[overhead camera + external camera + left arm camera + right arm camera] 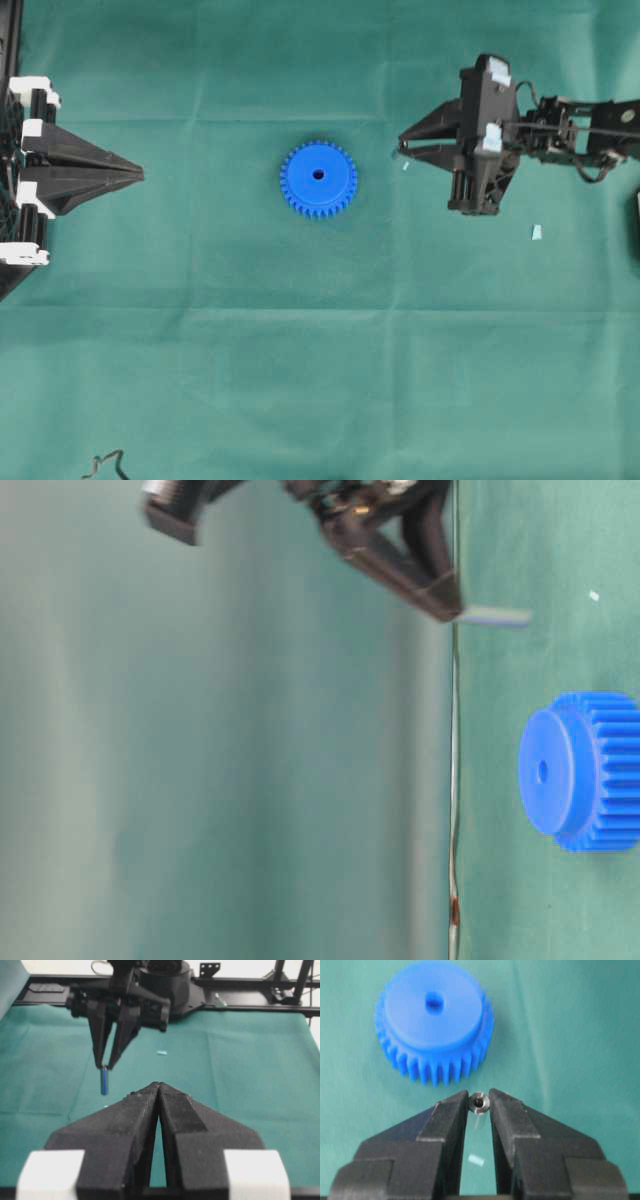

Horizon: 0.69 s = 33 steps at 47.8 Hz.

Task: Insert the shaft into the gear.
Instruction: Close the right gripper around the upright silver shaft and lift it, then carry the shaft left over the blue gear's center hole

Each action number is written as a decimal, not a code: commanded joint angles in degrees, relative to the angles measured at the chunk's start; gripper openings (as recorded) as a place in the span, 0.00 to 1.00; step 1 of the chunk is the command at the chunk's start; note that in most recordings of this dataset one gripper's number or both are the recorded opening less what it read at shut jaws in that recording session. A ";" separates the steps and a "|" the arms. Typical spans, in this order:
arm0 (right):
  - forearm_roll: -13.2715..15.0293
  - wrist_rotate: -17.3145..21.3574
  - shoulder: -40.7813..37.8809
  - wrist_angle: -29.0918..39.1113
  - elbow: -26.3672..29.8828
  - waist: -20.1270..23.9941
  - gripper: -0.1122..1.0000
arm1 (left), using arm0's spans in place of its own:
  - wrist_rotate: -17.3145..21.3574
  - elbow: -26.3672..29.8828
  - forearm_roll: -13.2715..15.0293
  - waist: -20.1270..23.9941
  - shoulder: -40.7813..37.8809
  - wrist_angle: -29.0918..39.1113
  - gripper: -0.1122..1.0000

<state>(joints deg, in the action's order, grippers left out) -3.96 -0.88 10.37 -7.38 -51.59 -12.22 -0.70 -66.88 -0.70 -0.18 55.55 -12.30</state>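
Green cloth (300, 380) covers the whole table; faint fold creases cross it in a grid. In the overhead view a thin dark cable end (105, 462) curls at the 7 o'clock corner. Black frame rails (250, 982) run along the far table edge in the left wrist view. The backdrop (250, 780) behind the table is a plain grey-green wall or sheet, blurred.

The gear (318, 178) lies flat near table centre, hub face up, centre hole open and unfilled.

Right gripper (402, 147), at about 3 o'clock of the gear and apart from it, is lifted off the cloth. Its fingertips pinch the shaft (479, 1102) at its top end; the pin hangs down from the tips and its bored end face shows between them in the right wrist view.

Left gripper (140, 174) sits at the 9 o'clock edge, well apart from the gear, jaws pressed together with nothing between them.

Two pale-blue scraps rest on the cloth: one (406, 166) just below the right fingertips, another (536, 232) at 4 o'clock of the gear, farther out.
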 commanded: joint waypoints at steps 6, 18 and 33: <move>0.35 0.00 5.10 7.91 4.22 -0.18 0.25 | 0.00 1.67 -0.09 0.00 -0.26 -0.18 0.10; 0.35 0.26 5.27 9.84 4.75 -0.09 0.25 | 0.09 1.67 -0.18 0.00 -0.26 0.44 0.10; 0.35 0.44 3.25 8.00 6.50 0.79 0.25 | 0.00 1.67 -0.18 0.00 -0.26 0.53 0.10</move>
<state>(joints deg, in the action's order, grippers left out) -3.60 -0.53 14.15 1.49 -47.37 -12.13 -0.70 -66.88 -0.70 -0.18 55.46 -11.51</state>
